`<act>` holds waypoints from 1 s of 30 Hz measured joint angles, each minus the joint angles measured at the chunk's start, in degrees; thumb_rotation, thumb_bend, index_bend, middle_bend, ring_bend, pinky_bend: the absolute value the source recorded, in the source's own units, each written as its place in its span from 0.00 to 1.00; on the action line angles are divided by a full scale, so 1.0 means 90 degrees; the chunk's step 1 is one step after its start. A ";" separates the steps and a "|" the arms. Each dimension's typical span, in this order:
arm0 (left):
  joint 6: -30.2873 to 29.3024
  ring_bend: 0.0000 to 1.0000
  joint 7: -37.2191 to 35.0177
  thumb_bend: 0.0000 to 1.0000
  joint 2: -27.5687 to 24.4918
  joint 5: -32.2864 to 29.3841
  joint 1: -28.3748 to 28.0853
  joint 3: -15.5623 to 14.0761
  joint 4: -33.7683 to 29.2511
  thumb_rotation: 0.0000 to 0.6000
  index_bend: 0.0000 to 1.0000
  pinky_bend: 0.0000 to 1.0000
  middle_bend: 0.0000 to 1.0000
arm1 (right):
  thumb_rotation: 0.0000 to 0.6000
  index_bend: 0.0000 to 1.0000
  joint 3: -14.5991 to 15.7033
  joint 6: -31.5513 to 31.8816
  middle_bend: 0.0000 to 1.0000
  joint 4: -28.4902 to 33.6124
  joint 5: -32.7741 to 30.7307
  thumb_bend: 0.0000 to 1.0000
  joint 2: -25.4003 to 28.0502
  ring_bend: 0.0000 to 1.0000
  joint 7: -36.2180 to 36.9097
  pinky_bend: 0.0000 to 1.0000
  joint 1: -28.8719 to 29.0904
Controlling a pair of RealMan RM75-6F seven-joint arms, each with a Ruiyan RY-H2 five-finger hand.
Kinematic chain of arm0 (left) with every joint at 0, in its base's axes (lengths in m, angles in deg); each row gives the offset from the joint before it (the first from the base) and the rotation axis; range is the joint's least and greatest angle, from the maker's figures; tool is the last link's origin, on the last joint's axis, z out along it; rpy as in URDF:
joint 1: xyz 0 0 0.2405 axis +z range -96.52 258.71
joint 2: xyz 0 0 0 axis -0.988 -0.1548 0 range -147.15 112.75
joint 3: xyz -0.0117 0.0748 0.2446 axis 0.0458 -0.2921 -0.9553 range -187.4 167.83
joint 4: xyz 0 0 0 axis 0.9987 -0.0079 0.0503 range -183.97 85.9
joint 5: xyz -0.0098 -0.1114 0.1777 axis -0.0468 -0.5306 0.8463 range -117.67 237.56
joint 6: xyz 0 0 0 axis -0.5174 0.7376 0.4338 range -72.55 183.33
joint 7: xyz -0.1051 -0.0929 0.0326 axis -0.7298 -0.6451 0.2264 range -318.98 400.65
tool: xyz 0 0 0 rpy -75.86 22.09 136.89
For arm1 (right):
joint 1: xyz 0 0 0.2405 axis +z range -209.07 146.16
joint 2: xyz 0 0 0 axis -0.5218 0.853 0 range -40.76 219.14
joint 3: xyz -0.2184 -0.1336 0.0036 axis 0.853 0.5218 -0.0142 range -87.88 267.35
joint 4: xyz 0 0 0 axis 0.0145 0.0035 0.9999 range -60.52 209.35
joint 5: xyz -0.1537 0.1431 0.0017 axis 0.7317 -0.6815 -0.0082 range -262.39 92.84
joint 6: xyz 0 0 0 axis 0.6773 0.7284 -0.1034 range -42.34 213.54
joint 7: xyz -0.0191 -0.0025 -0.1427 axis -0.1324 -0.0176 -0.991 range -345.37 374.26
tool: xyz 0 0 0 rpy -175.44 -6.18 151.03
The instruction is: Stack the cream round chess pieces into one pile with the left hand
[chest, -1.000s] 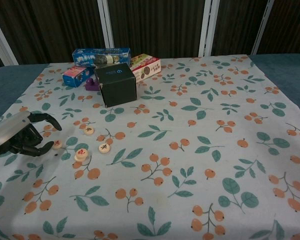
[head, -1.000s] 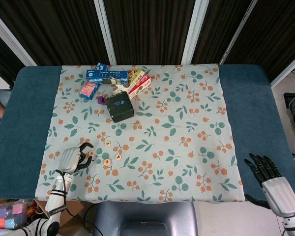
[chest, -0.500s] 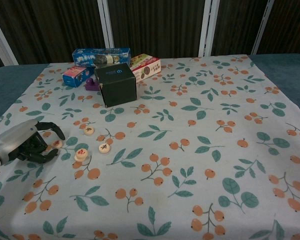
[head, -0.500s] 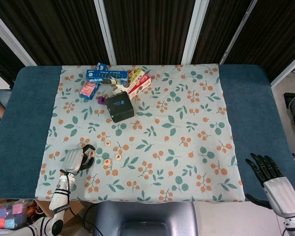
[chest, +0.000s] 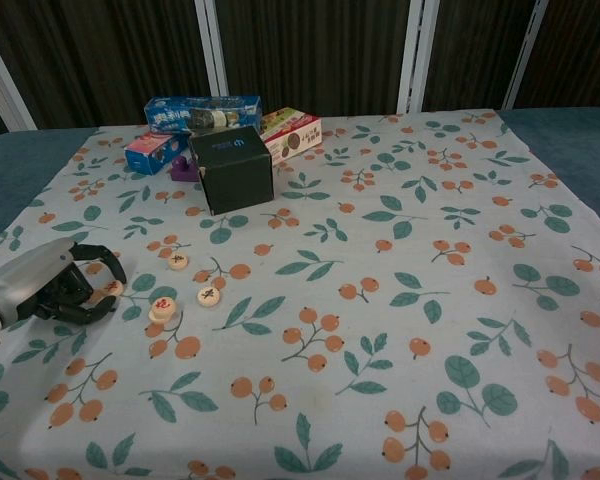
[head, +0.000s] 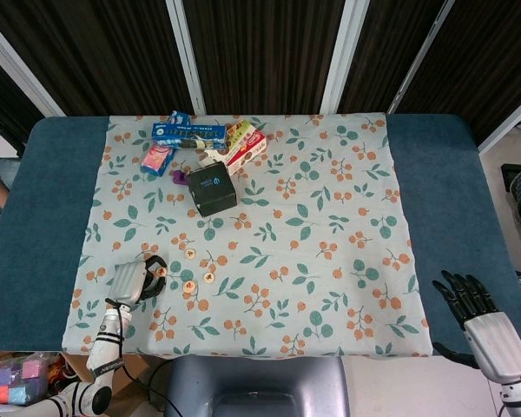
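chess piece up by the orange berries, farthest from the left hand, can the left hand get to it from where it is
Probably yes. The left hand sits low at the cloth's left side, and that cream chess piece lies on open cloth to its right. Only the other flat pieces lie nearby; the black box stands well behind.

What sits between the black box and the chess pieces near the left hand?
Nothing but bare floral cloth between the black box and the nearest chess piece; the chest view shows this best.
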 measured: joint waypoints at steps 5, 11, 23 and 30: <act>0.0029 1.00 -0.0014 0.44 0.0013 -0.0015 -0.0011 0.0003 0.0061 1.00 0.49 1.00 1.00 | 1.00 0.00 -0.0002 -0.0005 0.00 0.0003 -0.0004 0.14 -0.0002 0.00 -0.0004 0.00 0.0001; -0.0085 1.00 -0.0005 0.46 -0.0025 0.0038 -0.0006 0.0013 -0.0029 1.00 0.51 1.00 1.00 | 1.00 0.00 -0.0001 -0.0009 0.00 0.0004 -0.0002 0.14 -0.0004 0.00 -0.0006 0.00 0.0004; -0.0661 1.00 0.0258 0.46 -0.0400 0.0485 0.0071 -0.0104 -0.1283 1.00 0.52 1.00 1.00 | 1.00 0.00 0.0022 -0.0013 0.00 0.0001 0.0044 0.14 -0.0002 0.00 0.0002 0.00 0.0012; -0.0668 1.00 0.0588 0.46 -0.0378 0.0525 0.0083 -0.0238 -0.1653 1.00 0.52 1.00 1.00 | 1.00 0.00 0.0025 0.0027 0.00 -0.0014 0.0061 0.14 0.0011 0.00 0.0051 0.00 0.0005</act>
